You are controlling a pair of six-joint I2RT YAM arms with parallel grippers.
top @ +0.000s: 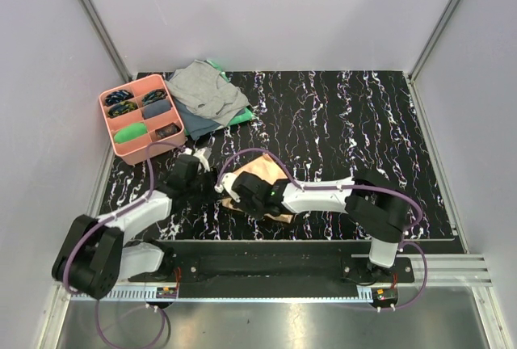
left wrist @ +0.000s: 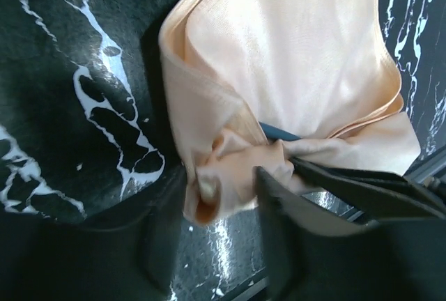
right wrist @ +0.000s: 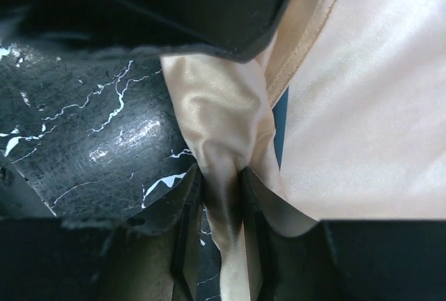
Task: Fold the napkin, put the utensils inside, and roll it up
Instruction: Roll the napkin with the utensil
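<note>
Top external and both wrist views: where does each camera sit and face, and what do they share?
Top external: above and behind, facing down on the table; both arms, left gripper and right gripper at the napkin.
Left wrist: on that wrist, facing down past its fingers onto a bunched napkin corner.
Right wrist: on that wrist, facing along its fingers flanking a napkin fold.
Shared: both wrist views show napkin and a dark blue utensil edge.
</note>
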